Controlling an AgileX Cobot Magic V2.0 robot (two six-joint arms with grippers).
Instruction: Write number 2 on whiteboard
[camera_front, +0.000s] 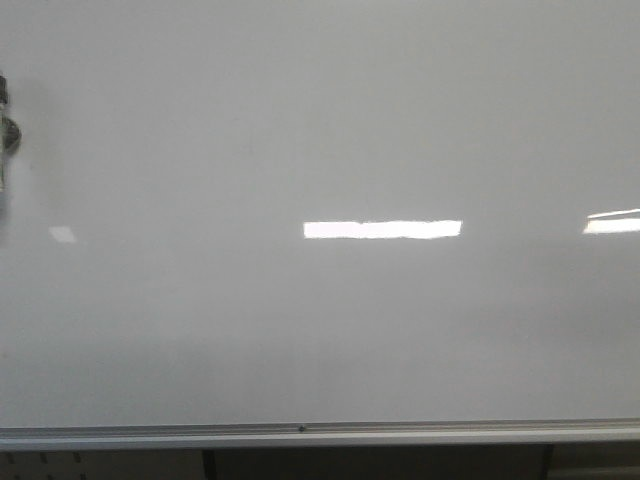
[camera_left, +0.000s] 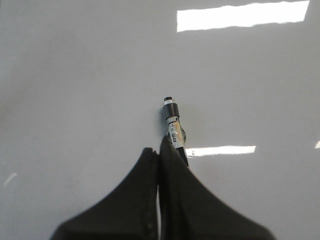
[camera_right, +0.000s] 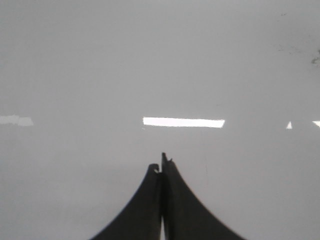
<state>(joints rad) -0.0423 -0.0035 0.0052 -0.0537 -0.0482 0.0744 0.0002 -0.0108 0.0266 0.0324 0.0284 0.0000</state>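
The whiteboard fills the front view, glossy white-grey, with a thin silver rim along its bottom. No number 2 shows on it in any view. My left gripper is shut and empty; beyond its fingertips a black marker with a white label band lies flat along the board. A small dark shape at the front view's far left edge is cut off. My right gripper is shut and empty, facing the board.
Bright rectangular light reflections lie on the board. Faint dark smudges mark the board in the right wrist view. Below the rim are dark frame parts.
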